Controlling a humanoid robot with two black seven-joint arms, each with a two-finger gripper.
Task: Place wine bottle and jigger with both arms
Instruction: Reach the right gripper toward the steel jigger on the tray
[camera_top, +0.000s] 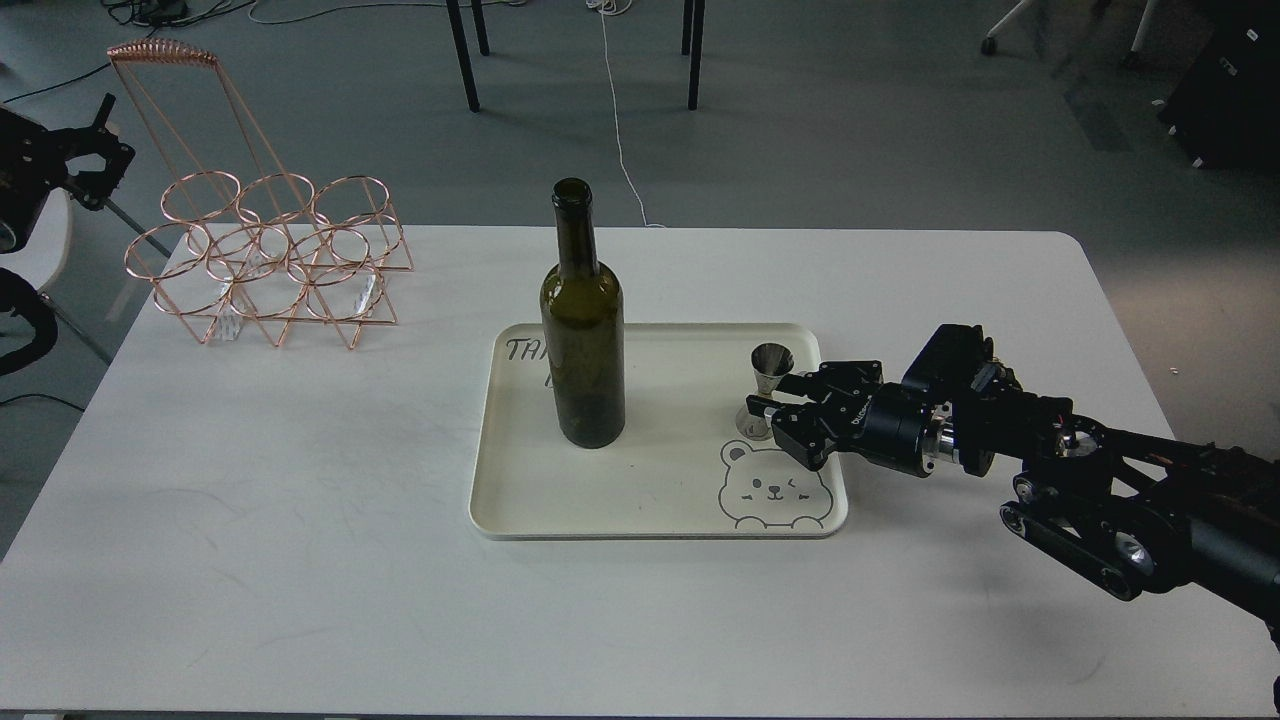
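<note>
At the right side of the cream tray (655, 520), the right gripper (772, 392) reaches in level from the right, its two black fingers (762, 404) spread apart with the jigger (766, 388) between them. One fingertip lies in front of the jigger's narrow waist and lower cone, the other beside its upper cone on the far side; whether either pad actually touches the steel cannot be told from this view. The jigger stands upright on the tray, just above the printed bear face (774, 486) in the tray's near right corner. Behind the fingers, the gripper's dark body passes over the tray's right rim, and the right arm (1120, 500) runs back low across the white table (300, 560) toward the right edge of the view.

Well apart to the left, the wine bottle (583, 330) stands upright on the left part of the same tray, next to some handwritten letters that it partly hides. It is free of both grippers.

Farther left, a copper wire rack (270, 265) with ringed openings and a tall handle sits at the table's far left corner. The left gripper (95, 160) hangs off the table beyond that rack, at the left edge of the view; its fingers are spread apart.
</note>
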